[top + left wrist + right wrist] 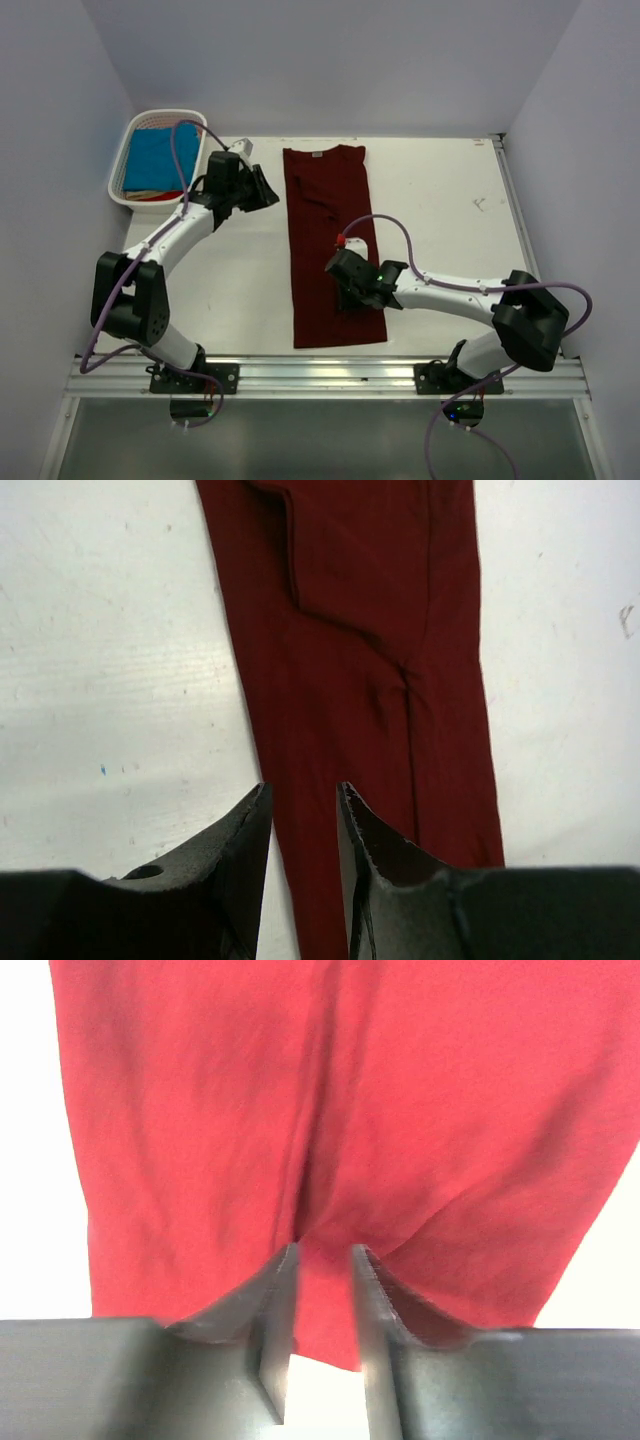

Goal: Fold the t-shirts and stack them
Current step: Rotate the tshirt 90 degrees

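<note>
- Maroon t-shirt: lies flat mid-table as a long narrow strip, sides folded in, collar at the 12 o'clock end, hem at 6.
- My right gripper: over the strip's 5 o'clock part, fingers narrowly parted, cloth puckered just at the tips; I cannot tell whether any is pinched.
- My left gripper: at the strip's 9 o'clock edge near the collar end, fingers parted, holding nothing.
- Turquoise t-shirt: inside the white slatted basket, in the table's 10 o'clock corner.
</note>
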Robot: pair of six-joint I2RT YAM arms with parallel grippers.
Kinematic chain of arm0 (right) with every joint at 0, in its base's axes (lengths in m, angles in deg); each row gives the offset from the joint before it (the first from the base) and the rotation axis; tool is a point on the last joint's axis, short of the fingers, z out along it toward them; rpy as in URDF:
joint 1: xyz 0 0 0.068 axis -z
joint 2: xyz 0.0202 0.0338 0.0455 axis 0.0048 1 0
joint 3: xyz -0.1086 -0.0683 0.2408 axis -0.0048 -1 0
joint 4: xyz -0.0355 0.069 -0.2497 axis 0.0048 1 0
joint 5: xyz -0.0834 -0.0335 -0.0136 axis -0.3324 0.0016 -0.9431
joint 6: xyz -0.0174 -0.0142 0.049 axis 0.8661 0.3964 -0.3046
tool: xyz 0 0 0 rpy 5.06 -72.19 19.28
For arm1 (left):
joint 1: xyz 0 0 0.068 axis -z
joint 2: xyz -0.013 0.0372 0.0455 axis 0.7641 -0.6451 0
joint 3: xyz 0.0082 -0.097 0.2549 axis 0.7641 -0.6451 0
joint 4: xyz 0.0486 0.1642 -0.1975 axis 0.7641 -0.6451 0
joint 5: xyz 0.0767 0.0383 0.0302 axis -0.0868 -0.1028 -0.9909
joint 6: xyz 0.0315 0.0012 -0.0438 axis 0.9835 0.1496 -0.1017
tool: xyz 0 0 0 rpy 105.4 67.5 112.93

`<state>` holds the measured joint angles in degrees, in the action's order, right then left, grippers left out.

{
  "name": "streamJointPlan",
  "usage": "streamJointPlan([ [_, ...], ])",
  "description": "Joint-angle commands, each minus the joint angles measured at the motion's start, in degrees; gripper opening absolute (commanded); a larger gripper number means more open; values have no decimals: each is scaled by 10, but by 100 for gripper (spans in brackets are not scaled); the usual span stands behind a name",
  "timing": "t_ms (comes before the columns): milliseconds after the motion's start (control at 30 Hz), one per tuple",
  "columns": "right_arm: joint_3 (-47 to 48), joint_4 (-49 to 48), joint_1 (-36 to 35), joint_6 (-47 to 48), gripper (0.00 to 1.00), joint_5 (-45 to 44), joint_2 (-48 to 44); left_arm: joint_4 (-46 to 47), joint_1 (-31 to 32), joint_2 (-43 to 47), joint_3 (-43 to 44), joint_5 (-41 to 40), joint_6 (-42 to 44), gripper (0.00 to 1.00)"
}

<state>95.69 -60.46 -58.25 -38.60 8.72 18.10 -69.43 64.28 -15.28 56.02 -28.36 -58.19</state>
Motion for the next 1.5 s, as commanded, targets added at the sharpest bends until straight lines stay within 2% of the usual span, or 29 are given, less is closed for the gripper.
streamJointPlan([
  [0, 2, -3, -20, -2, 35, 65, -13, 3, 8, 3, -36, 0, 22, 36],
  [200, -1, -7, -71, -24, 39, 78, 3, 32, 20, -18, -58, 24, 19, 34],
  [400, 2, 2, -102, -53, 28, 64, 23, 28, 29, -36, -54, 29, 19, 32],
  [700, 35, 40, -108, -51, 29, 13, 55, 27, 31, -24, -63, 22, 23, 31],
  [967, 83, 41, -110, -38, 29, 1, 102, 29, 33, -21, -74, 21, 24, 30],
  [1033, 88, 40, -111, -37, 23, -1, 108, 28, 33, -21, -75, 21, 25, 29],
  [1067, 92, 42, -111, -37, 15, -2, 107, 28, 34, -22, -75, 21, 26, 29],
  [1100, 92, 42, -112, -36, 11, -1, 107, 28, 35, -23, -74, 21, 27, 29],
  [1233, 91, 52, -113, -38, 0, -5, 102, 25, 36, -25, -75, 22, 29, 29],
  [1333, 84, 63, -115, -41, 3, -7, 93, 24, 36, -23, -76, 22, 29, 29],
  [1467, 79, 78, -119, -47, 21, -15, 72, 25, 36, -16, -75, 26, 31, 29],
])
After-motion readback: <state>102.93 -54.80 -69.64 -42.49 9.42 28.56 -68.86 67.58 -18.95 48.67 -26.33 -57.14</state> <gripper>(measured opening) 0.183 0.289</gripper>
